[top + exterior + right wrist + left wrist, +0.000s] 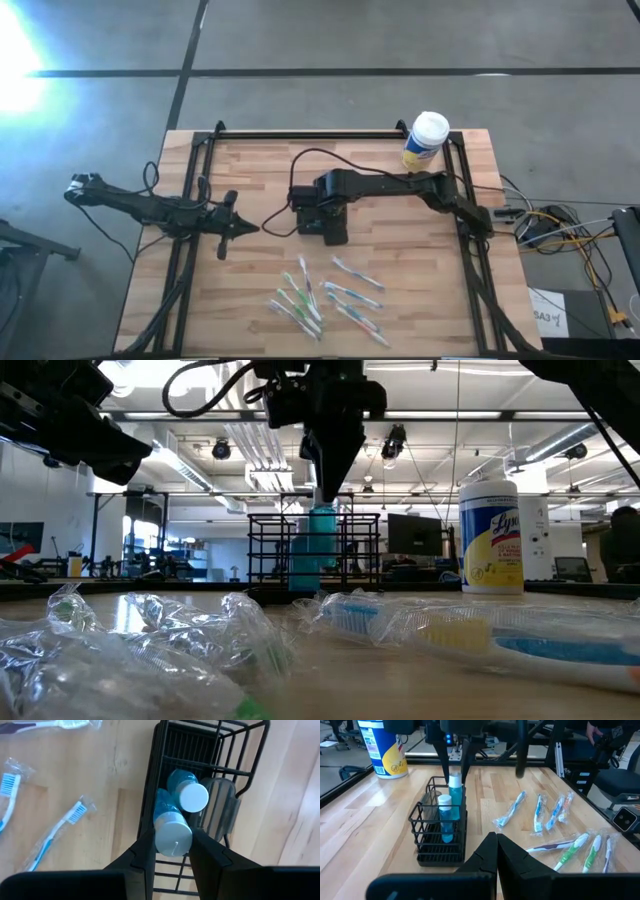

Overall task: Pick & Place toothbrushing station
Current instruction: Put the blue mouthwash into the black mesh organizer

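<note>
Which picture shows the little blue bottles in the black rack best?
The left wrist view: both blue bottles stand clear in the black rack, one gripped by the right end effector. The right wrist view shows mostly their white caps, the low view a single blue shape, the high view hides them.

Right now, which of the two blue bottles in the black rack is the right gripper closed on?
The bottle whose white cap sits between the right gripper fingers; the other bottle stands free beside it in the rack.

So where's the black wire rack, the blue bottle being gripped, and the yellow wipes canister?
black wire rack (pixel 422 822): left wrist view, front wire wall.
blue bottle (pixel 173 836): right wrist view, white cap.
yellow wipes canister (pixel 491 545): low view, label.
</note>
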Robot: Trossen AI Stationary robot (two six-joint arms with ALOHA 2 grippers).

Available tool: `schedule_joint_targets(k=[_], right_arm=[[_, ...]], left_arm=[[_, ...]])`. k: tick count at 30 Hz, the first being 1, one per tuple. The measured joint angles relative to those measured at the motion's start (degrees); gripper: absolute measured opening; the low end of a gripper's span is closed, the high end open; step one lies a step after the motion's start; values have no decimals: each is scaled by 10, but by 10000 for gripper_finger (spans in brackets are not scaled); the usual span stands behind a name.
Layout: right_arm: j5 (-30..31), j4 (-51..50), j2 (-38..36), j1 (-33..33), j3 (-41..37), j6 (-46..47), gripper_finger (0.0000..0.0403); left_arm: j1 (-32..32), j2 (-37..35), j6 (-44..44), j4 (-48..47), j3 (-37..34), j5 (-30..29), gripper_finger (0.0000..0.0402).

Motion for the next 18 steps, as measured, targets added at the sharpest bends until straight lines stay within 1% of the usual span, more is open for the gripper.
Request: schedule_joint_targets(k=[12, 15, 18], right_arm=[[0, 26, -2, -1, -38, 5, 89], [0, 28, -2, -1, -41, 4, 98], [0, 27, -2, -1, -39, 4, 118]], left_arm=[[0, 0, 0, 0, 0, 0, 3], [0, 0, 0, 1, 0, 0, 3], [0, 0, 1, 1, 0, 0, 3]])
